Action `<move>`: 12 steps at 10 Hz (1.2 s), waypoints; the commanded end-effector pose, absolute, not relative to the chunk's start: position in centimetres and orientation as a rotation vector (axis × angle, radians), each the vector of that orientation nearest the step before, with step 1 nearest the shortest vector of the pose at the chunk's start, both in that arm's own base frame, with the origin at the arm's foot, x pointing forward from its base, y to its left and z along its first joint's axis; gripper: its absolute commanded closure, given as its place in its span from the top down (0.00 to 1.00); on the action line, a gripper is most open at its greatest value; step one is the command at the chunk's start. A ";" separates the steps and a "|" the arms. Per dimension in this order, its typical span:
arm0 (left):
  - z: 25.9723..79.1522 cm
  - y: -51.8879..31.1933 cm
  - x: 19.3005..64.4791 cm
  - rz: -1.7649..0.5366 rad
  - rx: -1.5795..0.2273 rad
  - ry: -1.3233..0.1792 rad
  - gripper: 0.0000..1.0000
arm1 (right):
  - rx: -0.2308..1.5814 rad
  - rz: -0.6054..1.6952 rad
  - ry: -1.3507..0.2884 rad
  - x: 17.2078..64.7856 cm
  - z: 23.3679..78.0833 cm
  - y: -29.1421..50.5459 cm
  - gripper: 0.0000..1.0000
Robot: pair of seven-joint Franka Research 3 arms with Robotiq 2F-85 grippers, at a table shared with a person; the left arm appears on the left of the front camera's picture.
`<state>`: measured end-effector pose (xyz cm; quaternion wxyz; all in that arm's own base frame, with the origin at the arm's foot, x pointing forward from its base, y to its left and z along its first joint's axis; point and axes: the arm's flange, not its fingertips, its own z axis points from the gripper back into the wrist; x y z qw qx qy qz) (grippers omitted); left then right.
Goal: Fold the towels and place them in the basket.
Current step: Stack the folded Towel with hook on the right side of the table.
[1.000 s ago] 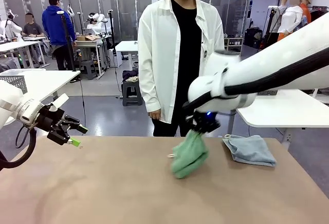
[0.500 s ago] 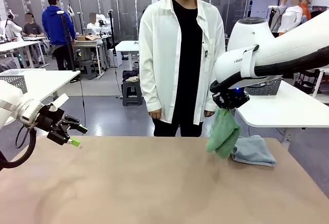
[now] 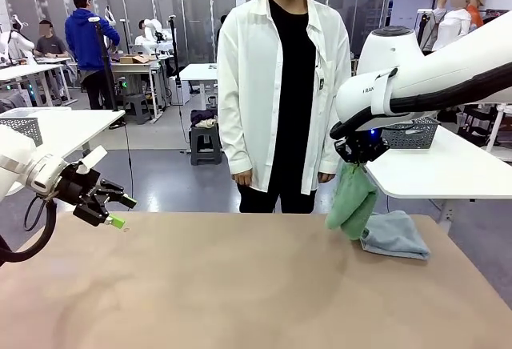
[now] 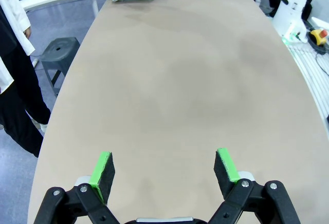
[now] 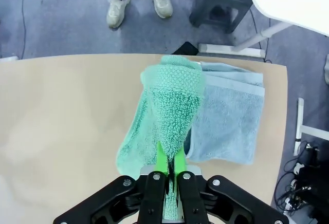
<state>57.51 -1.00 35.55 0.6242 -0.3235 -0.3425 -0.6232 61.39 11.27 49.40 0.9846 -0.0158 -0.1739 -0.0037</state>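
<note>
The mint green towel [image 3: 350, 202] hangs bunched from my right gripper [image 3: 357, 159], which is shut on its top, above the table's far right. In the right wrist view the green towel [image 5: 164, 116] drapes from my closed fingers [image 5: 169, 168] over the edge of the pale blue-grey towel [image 5: 229, 118]. That blue-grey towel [image 3: 394, 234] lies folded on the table just right of the hanging one. My left gripper [image 3: 117, 210] stands open at the left edge, its green pads [image 4: 103, 167] wide apart over bare table. A dark grey lattice basket [image 3: 410, 134] sits on the white side table behind.
A person in a white shirt [image 3: 276, 85] stands at the far side, hands down. A white side table [image 3: 448, 169] is at the right and another [image 3: 56, 125] at the left. A stool [image 5: 218, 0] stands on the floor beyond the table edge.
My right gripper lifted the green towel off the table middle and carried it up and right, over beside the blue-grey towel. The left arm stayed still.
</note>
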 end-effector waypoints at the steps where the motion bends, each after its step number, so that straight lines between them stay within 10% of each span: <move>1: 35.6 -1.1 57.5 -1.432 -0.740 -0.787 0.98 | -0.068 0.019 -0.337 63.4 49.2 10.5 0.00; 12: 35.6 -1.1 57.5 -1.432 -0.740 -0.787 0.98 | -0.048 0.114 -0.255 64.9 47.6 9.8 0.05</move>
